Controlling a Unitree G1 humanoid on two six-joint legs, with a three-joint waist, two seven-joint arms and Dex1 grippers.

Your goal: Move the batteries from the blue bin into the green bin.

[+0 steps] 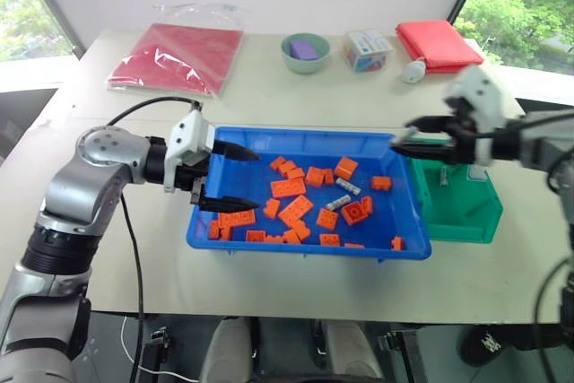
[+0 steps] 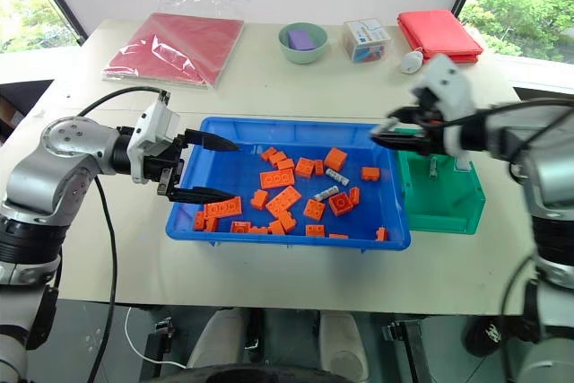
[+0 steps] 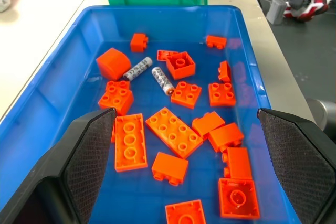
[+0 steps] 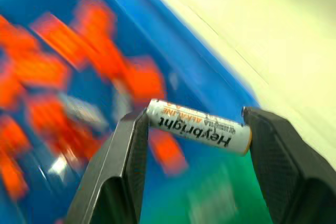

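My right hand (image 4: 194, 129) pinching battery (image 4: 198, 126) endwise, probably over green bin (image 1: 466, 213) rim. Next: centre over bin, release. Left hand (image 1: 235, 178) spread, idle.

Two silver batteries (image 3: 153, 75) lie among bricks in blue bin (image 1: 296, 137); third battery (image 4: 198, 126) clamped endwise above green bin (image 1: 466, 213).

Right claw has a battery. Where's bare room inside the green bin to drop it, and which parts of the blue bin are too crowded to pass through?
The green bin floor looks mostly bare. In the blue bin, bricks crowd the middle; its far strip is clearer.
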